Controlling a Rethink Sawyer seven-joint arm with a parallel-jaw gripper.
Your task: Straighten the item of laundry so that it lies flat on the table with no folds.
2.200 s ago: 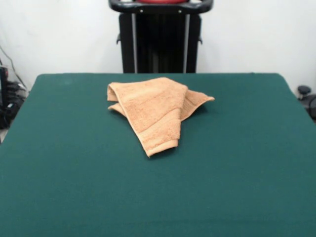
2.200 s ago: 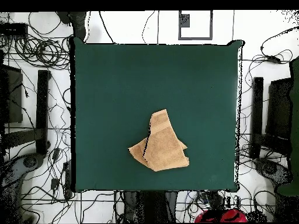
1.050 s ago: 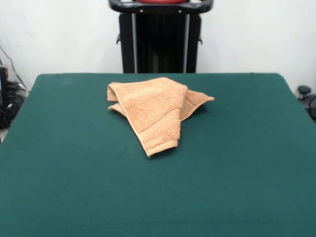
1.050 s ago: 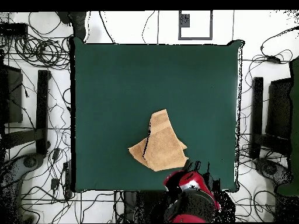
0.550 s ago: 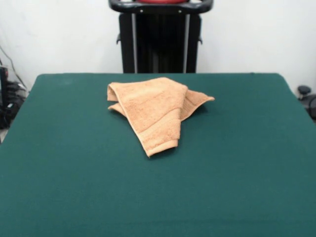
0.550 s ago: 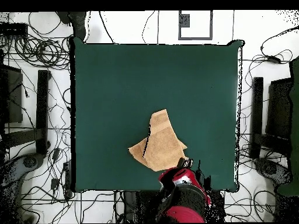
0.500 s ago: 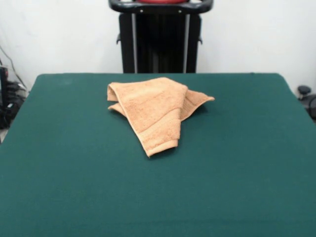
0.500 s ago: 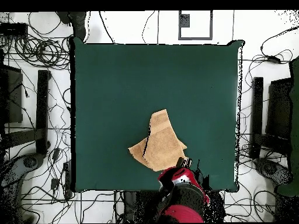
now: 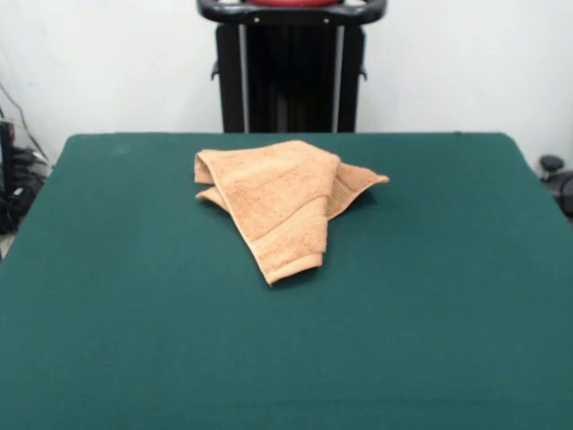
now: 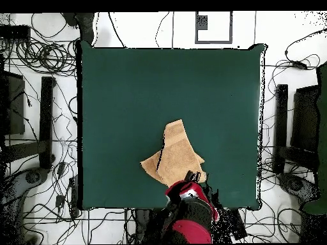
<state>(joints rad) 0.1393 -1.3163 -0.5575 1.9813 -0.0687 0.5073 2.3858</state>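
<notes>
The light orange-tan towel (image 9: 277, 193) lies folded in a rumpled, roughly triangular heap on the dark green table (image 9: 430, 296), toward the robot's side. One narrow flap with a woven band points toward the camera in the front view. In the overhead view the towel (image 10: 175, 156) sits near the bottom edge of the table (image 10: 140, 89). The red and black arm (image 10: 188, 214) reaches in from the bottom, and its gripper end (image 10: 190, 177) overlaps the towel's lower right corner. The gripper is open and empty. The front view shows no gripper.
The black pedestal (image 9: 291, 72) stands behind the table's far edge. In the overhead view, cables (image 10: 38, 57) and black stands (image 10: 281, 127) surround the table on the floor.
The arm has swung into the overhead view from the bottom and shifted left and up over the towel's lower right corner. The towel has not moved.
</notes>
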